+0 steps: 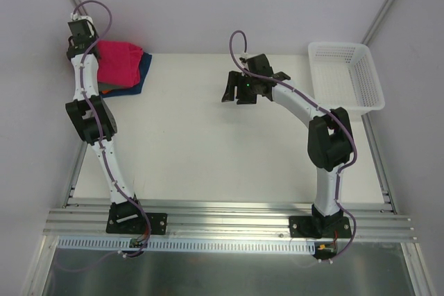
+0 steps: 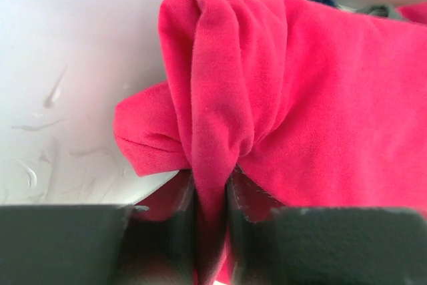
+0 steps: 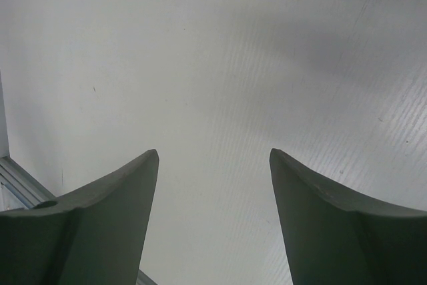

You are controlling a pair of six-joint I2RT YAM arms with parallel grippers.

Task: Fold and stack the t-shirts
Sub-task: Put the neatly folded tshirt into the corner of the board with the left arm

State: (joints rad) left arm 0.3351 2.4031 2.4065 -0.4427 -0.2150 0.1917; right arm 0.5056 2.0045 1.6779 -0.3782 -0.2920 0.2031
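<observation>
A crimson-red t-shirt (image 1: 118,62) lies bunched on top of a dark blue shirt (image 1: 141,79) and a grey-green one (image 1: 104,89) at the table's far left corner. My left gripper (image 1: 78,32) is at the stack's far left edge. In the left wrist view it (image 2: 212,181) is shut on a raised fold of the red shirt (image 2: 313,98); the blue and grey-green shirts barely peek out behind. My right gripper (image 1: 238,93) hovers over the bare table near its far middle. In the right wrist view it (image 3: 213,158) is open and empty.
A white plastic lattice basket (image 1: 364,86) stands at the far right corner. White walls close in the table at the back and both sides. An aluminium rail (image 1: 229,216) runs along the near edge by the arm bases.
</observation>
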